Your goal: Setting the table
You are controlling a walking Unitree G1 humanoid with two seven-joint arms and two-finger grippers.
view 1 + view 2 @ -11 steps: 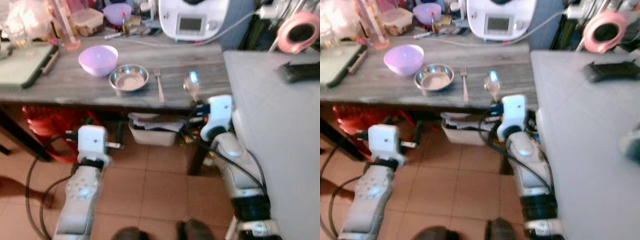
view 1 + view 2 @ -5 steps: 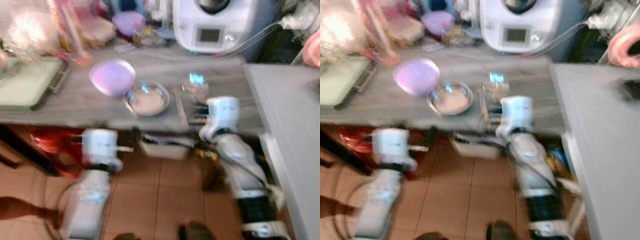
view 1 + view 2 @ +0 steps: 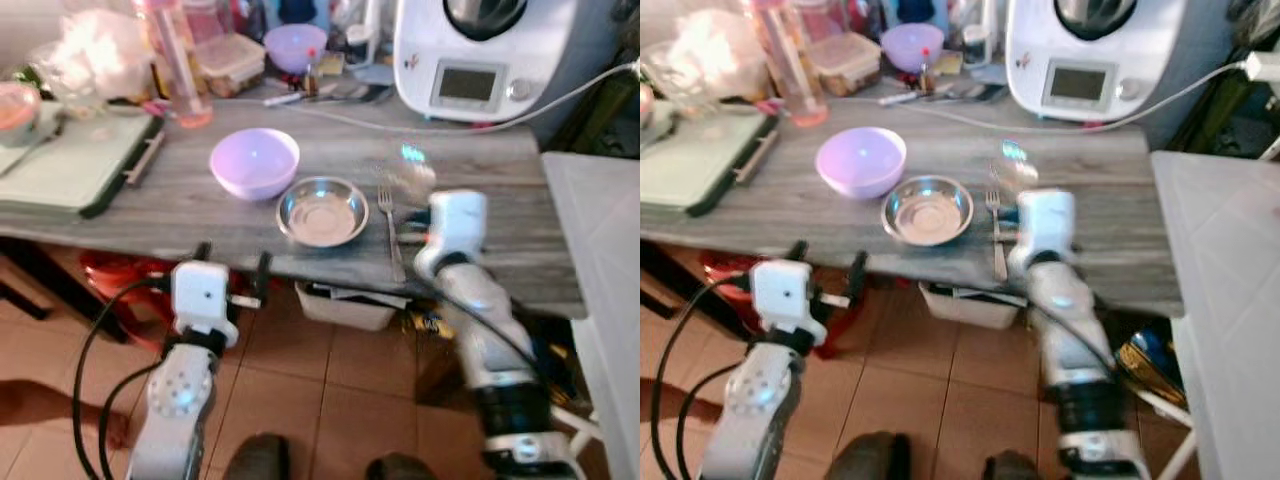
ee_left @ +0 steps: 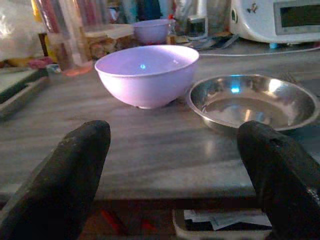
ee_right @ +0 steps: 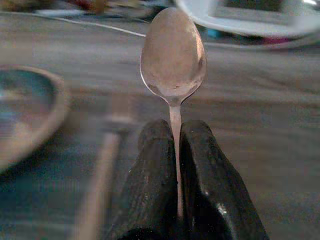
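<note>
Right gripper (image 5: 176, 150) pinches the spoon (image 5: 173, 57) upright above the table (image 3: 150, 215), beside the fork (image 3: 392, 232); left gripper (image 4: 175, 165) hangs wide, facing both bowls

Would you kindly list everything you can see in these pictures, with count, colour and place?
Table: one, grey wood, in front of the robot.
Bowl: one, lilac, on the table left of the dish.
Dish: one, steel, near the table's front edge.
Fork: one, silver, just right of the dish.
Spoon: one, silver, held upright over the table, right of the fork.
Kitchen machine: one, white, at the table's back right.
Small bowl: one, lilac, at the back.
Tray: one, pale green, far left.
Left hand: black fingers apart, at the table edge facing the bowl.
Right hand: black fingers clamped on the spoon's handle.
</note>
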